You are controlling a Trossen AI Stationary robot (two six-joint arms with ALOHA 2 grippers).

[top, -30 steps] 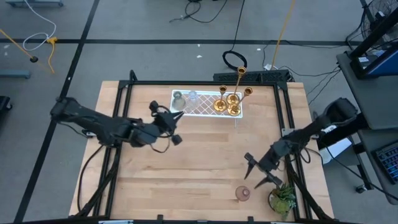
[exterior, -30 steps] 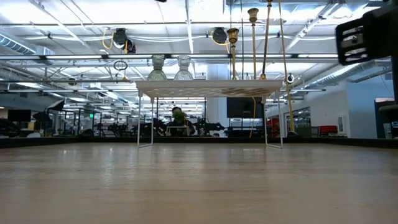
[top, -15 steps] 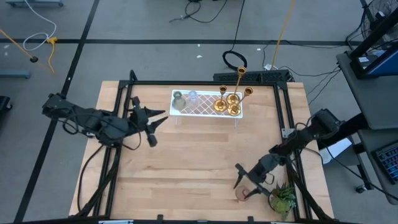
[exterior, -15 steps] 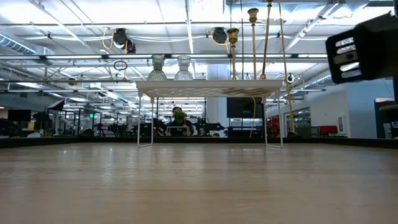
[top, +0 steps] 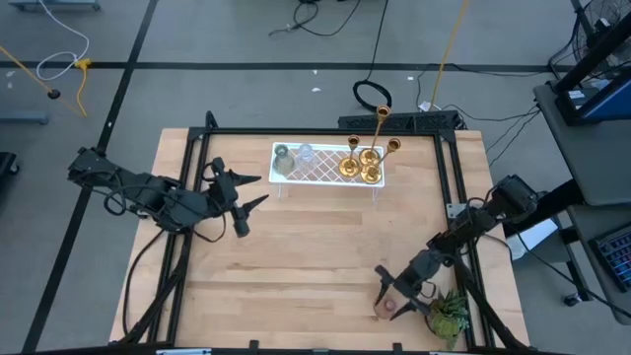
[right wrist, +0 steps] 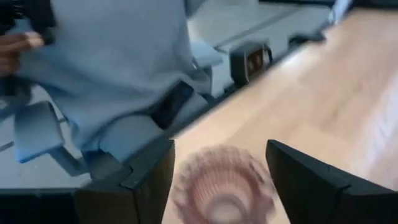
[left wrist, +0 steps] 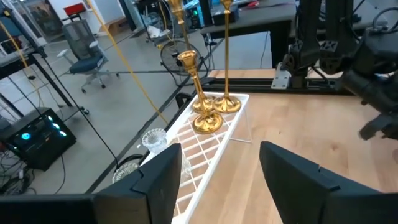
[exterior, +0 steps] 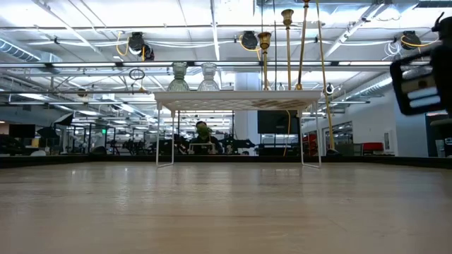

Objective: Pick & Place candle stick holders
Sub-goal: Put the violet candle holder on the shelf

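Note:
The pinkish glass holder [top: 386, 308] stands on its base on the table near the front right edge. My right gripper [top: 392, 291] is open just above it, and in the right wrist view its two fingers stand on either side of the holder [right wrist: 221, 183]. The white lattice tray [top: 325, 170] at the far middle carries three gold holders [top: 370, 158], a greenish glass one [top: 283, 156] and a clear one [top: 305, 156]. My left gripper [top: 248, 192] is open and empty at the left, facing the tray [left wrist: 211, 134].
A small green potted plant [top: 449, 316] stands right beside the pinkish holder at the front right corner. A person in light blue [right wrist: 124, 62] is just beyond the table's near edge. The dark frame rails [top: 187, 197] run along both sides. Bare wood [top: 306, 247] lies in the middle.
My right gripper has moved toward the near edge and down to the pinkish glass holder, staying open. My left gripper has drawn back from the tray toward the table's left edge, open.

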